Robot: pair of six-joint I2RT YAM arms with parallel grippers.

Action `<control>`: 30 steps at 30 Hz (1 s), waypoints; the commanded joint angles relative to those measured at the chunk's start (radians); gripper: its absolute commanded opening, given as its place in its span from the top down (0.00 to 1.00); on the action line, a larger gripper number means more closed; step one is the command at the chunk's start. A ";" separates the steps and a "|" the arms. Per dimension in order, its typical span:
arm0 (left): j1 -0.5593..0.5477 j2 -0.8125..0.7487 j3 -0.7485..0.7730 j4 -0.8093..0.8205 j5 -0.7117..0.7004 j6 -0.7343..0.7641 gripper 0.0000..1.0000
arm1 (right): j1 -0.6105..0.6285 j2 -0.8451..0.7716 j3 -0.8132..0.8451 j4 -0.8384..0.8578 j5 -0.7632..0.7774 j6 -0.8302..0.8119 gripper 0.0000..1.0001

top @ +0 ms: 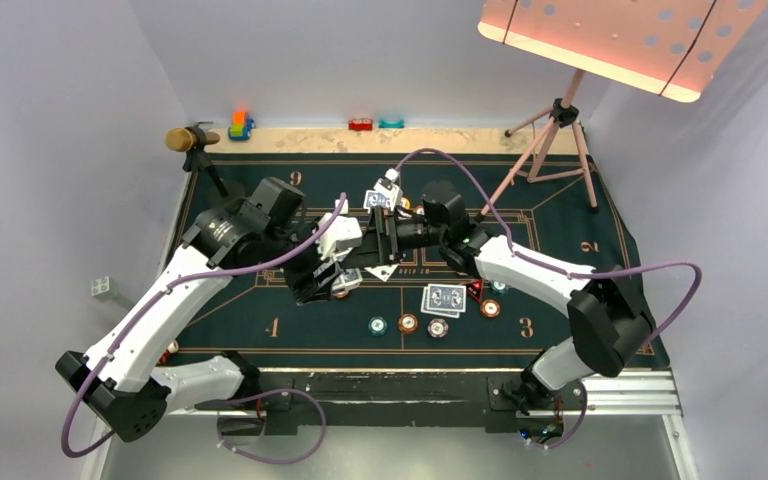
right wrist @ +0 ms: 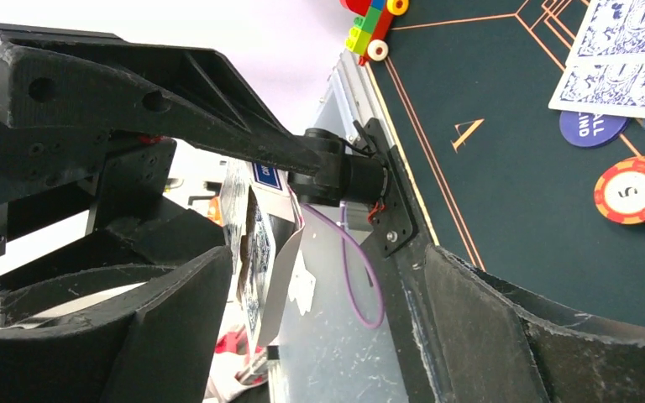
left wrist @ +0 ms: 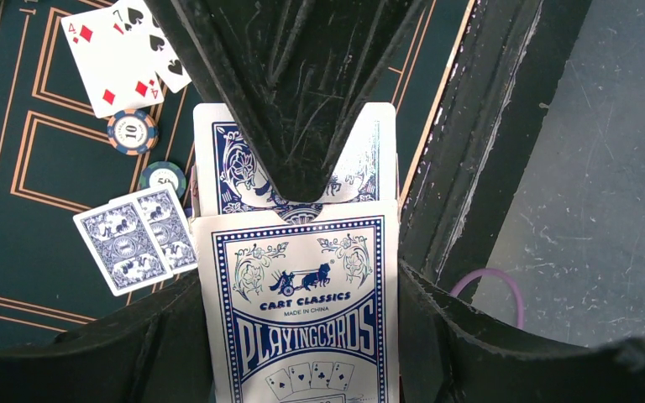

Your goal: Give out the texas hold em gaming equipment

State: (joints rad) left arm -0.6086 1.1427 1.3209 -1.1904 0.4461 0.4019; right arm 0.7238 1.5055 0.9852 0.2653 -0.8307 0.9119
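My left gripper (left wrist: 302, 369) is shut on a white-and-blue playing card box (left wrist: 302, 319), held above the green felt. Blue-backed cards (left wrist: 222, 159) stick out of the box's open top. My right gripper (right wrist: 323, 269) is open. One of its fingers (left wrist: 294, 84) lies over those protruding cards. In the right wrist view the box (right wrist: 256, 252) shows edge-on beside one jaw, flap hanging loose. In the top view both grippers meet mid-table, left gripper (top: 325, 275) and right gripper (top: 380, 250).
Pairs of face-down cards (top: 443, 298), face-up cards (left wrist: 113, 59) and several chips (top: 408, 323) lie on the felt. A dark blue disc (right wrist: 592, 128) sits by a red chip (right wrist: 636, 191). A microphone (top: 185, 138), toy blocks (top: 240, 125) and a tripod (top: 560, 130) stand at the back.
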 commanded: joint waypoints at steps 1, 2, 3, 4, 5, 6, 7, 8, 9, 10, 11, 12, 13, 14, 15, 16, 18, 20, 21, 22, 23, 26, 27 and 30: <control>0.003 -0.016 0.033 0.032 0.026 -0.014 1.00 | 0.003 -0.006 -0.020 0.113 -0.031 0.068 0.17; 0.004 -0.016 0.031 0.034 0.026 -0.015 1.00 | 0.002 -0.003 -0.024 0.119 -0.037 0.075 0.21; 0.003 -0.018 0.029 0.035 0.024 -0.015 1.00 | 0.003 -0.001 -0.031 0.125 -0.041 0.081 0.25; 0.003 -0.018 0.028 0.035 0.024 -0.015 1.00 | 0.003 -0.002 -0.037 0.126 -0.042 0.083 0.28; 0.003 -0.018 0.029 0.035 0.023 -0.015 1.00 | 0.002 -0.005 -0.044 0.127 -0.044 0.083 0.30; 0.003 -0.019 0.029 0.035 0.020 -0.015 1.00 | 0.003 -0.010 -0.048 0.124 -0.044 0.081 0.31; 0.004 -0.020 0.029 0.035 0.018 -0.015 1.00 | 0.003 -0.014 -0.050 0.114 -0.043 0.075 0.33; 0.003 -0.022 0.029 0.035 0.017 -0.015 1.00 | 0.003 -0.019 -0.051 0.102 -0.044 0.068 0.36; 0.004 -0.024 0.029 0.034 0.015 -0.015 1.00 | 0.002 -0.023 -0.053 0.091 -0.043 0.061 0.38; 0.003 -0.025 0.029 0.033 0.016 -0.015 1.00 | -0.001 -0.028 -0.055 0.083 -0.043 0.056 0.40; 0.004 -0.026 0.028 0.032 0.015 -0.015 1.00 | -0.003 -0.036 -0.058 0.078 -0.042 0.052 0.41; 0.003 -0.027 0.028 0.032 0.014 -0.015 1.00 | -0.005 -0.041 -0.061 0.071 -0.039 0.050 0.41; 0.004 -0.029 0.027 0.032 0.014 -0.015 1.00 | -0.009 -0.048 -0.065 0.063 -0.037 0.045 0.42; 0.004 -0.030 0.026 0.031 0.014 -0.015 1.00 | -0.013 -0.055 -0.067 0.056 -0.036 0.042 0.42; 0.004 -0.032 0.025 0.032 0.014 -0.015 1.00 | -0.019 -0.063 -0.069 0.047 -0.035 0.038 0.42; 0.004 -0.033 0.024 0.032 0.013 -0.015 1.00 | -0.024 -0.070 -0.071 0.040 -0.035 0.035 0.42; 0.003 -0.037 0.023 0.032 0.012 -0.016 1.00 | -0.036 -0.084 -0.072 0.023 -0.036 0.026 0.43; 0.003 -0.040 0.023 0.031 0.011 -0.017 1.00 | -0.044 -0.098 -0.074 0.004 -0.032 0.016 0.44; 0.003 -0.042 0.023 0.032 0.012 -0.017 1.00 | -0.049 -0.107 -0.076 -0.003 -0.030 0.013 0.45; 0.003 -0.042 0.022 0.032 0.013 -0.017 1.00 | -0.051 -0.114 -0.077 -0.011 -0.029 0.009 0.45; 0.004 -0.043 0.021 0.033 0.011 -0.017 1.00 | -0.053 -0.119 -0.077 -0.020 -0.026 0.004 0.46; 0.004 -0.045 0.017 0.034 0.011 -0.017 1.00 | -0.057 -0.134 -0.072 -0.065 -0.008 -0.024 0.45; 0.004 -0.047 0.017 0.035 0.011 -0.017 1.00 | -0.059 -0.140 -0.068 -0.077 -0.002 -0.028 0.43; 0.004 -0.047 0.014 0.035 0.011 -0.017 1.00 | -0.060 -0.159 -0.062 -0.080 0.018 -0.026 0.25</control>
State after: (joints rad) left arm -0.6086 1.1172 1.3209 -1.1912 0.4419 0.4019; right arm 0.6670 1.3956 0.9176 0.2165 -0.8433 0.9188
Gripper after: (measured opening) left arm 0.700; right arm 0.654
